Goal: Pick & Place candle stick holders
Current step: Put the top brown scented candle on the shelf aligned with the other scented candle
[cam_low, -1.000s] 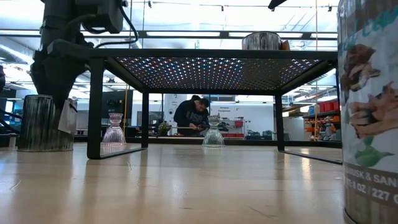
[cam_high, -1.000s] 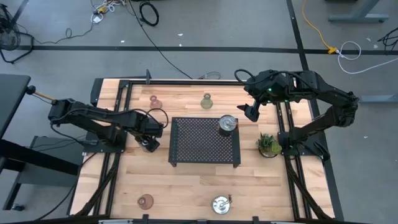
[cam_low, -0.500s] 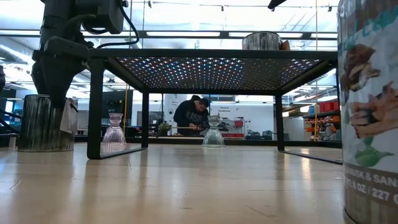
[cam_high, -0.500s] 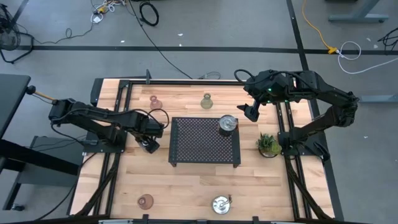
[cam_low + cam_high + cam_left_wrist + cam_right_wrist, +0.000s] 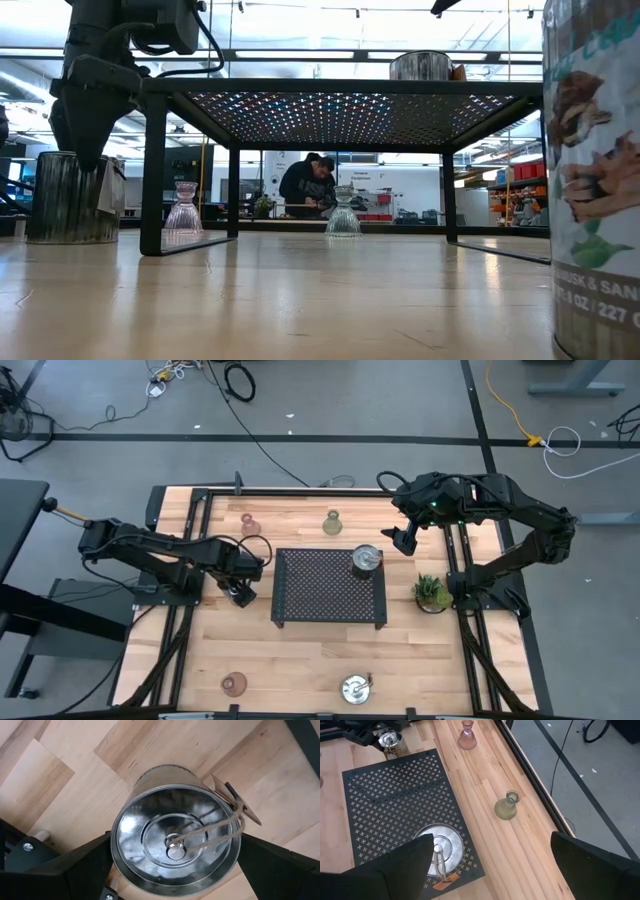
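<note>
Candle stick holders: six pieces, five on the wooden table (image 5: 300,650) around the black perforated tray (image 5: 329,587) and one on the tray.
Left gripper (image 5: 240,593): just beside the tray's left edge, directly above a silver metal holder (image 5: 172,845).
Left gripper state: fingers (image 5: 75,865) spread wide, one on each side of the tin wall; whether they touch it cannot be told.
Holder under left gripper: upright on the table, closed lid facing the wrist camera, with a twine loop and a card tag on its rim.
Same holder, low view: ribbed silver tin (image 5: 72,197) just outside the tray's left leg, with the left arm descending onto it.
Right gripper (image 5: 405,540): raised above the table, just off the tray's far right corner.
Right gripper state: fingers (image 5: 395,865) set wide apart, holding nothing.
Silver holder on tray (image 5: 366,559): standing on the tray's far right corner.
Olive-green glass holder (image 5: 332,522): on the table beyond the tray's far edge.
Far pink glass holder (image 5: 248,521): beyond the tray's far left corner.
Near pink glass holder (image 5: 234,683): well apart from the tray, toward the table's near left.
Third silver holder (image 5: 355,687): well apart from the tray, toward the table's near edge.
Potted plant (image 5: 432,592): just right of the tray.
Person (image 5: 311,186): seen in the room behind, under the tray in the low view.
</note>
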You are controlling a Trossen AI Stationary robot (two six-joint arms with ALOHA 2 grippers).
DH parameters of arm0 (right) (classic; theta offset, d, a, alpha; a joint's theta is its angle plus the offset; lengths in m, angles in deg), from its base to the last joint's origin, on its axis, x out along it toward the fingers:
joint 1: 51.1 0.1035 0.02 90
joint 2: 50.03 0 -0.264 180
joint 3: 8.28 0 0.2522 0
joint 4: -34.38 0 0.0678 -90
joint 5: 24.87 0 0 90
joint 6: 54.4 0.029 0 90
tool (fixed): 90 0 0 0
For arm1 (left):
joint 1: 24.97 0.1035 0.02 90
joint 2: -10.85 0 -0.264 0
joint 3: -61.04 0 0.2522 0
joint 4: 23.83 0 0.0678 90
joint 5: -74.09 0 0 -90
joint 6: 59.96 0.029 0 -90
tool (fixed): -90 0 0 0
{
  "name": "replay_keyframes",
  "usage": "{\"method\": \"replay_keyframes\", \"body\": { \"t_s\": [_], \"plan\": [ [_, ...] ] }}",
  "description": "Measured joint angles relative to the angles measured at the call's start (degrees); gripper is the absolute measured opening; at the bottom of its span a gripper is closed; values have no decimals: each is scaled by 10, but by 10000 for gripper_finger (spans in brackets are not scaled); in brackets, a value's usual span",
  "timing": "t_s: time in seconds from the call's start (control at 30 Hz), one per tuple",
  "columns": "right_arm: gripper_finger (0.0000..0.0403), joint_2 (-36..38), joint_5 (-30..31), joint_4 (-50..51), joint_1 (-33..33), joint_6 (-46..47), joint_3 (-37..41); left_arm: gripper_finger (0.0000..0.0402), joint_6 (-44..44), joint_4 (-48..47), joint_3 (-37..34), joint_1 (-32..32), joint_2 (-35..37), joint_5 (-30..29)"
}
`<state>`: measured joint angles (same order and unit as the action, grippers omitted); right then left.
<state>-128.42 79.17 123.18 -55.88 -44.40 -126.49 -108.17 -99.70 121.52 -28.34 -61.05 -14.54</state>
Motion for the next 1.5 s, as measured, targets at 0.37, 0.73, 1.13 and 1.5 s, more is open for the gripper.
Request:
{"method": "replay_keyframes", "body": {
  "t_s": [0.37, 0.73, 1.13, 1.5],
  "plan": [
    [400, 0, 0, 0, 0, 0, 0, 399, -5, 1, 0, 0, 0, 0],
    [400, 0, 0, 0, 0, 0, 0, 363, -2, 1, 1, 0, 0, 0],
    [400, 0, 0, 0, 0, -2, 0, 363, -3, -44, 26, 0, -1, 54],
    [400, 0, 0, -29, 0, -15, 0, 363, 8, -245, 271, 0, -1, 27]
  ]
}}
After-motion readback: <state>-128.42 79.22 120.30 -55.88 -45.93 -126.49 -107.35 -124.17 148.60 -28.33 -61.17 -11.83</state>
